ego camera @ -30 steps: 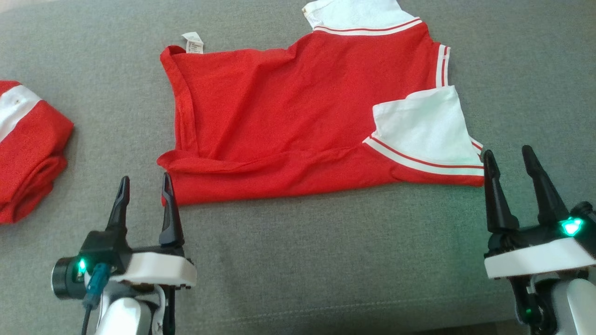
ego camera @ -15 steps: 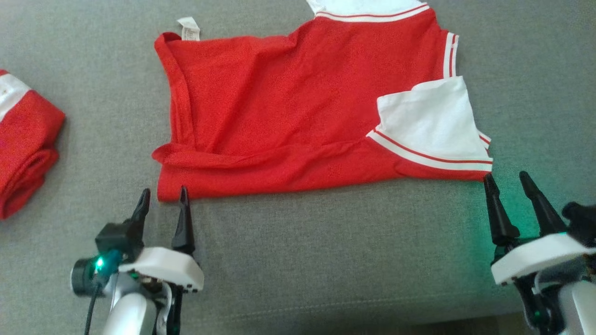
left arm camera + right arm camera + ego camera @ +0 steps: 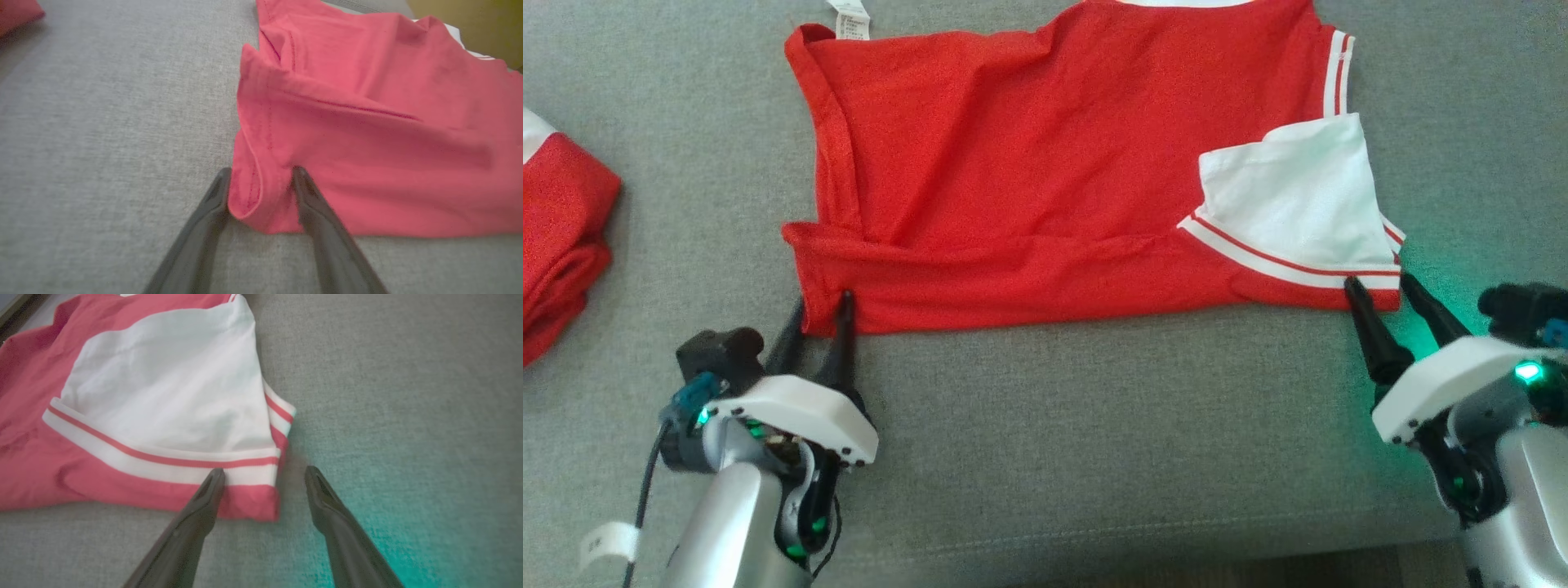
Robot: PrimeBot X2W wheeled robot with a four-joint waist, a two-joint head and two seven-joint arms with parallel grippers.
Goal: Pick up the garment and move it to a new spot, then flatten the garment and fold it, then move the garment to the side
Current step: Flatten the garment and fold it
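Red shirt w/ white sleeve lies spread on grey cushion; L gripper spread, fingers either side of its near-L hem corner, not yet pinching; R gripper spread astride near-R corner, one finger over cloth, other on cushion; folded red pile well L.

Seemingly a home: a grey woven sofa cushion, stitched seam along its front edge.

I read: shirt soft matt knit cloth | grey surface coarse woven fabric | fingers smooth dark plastic
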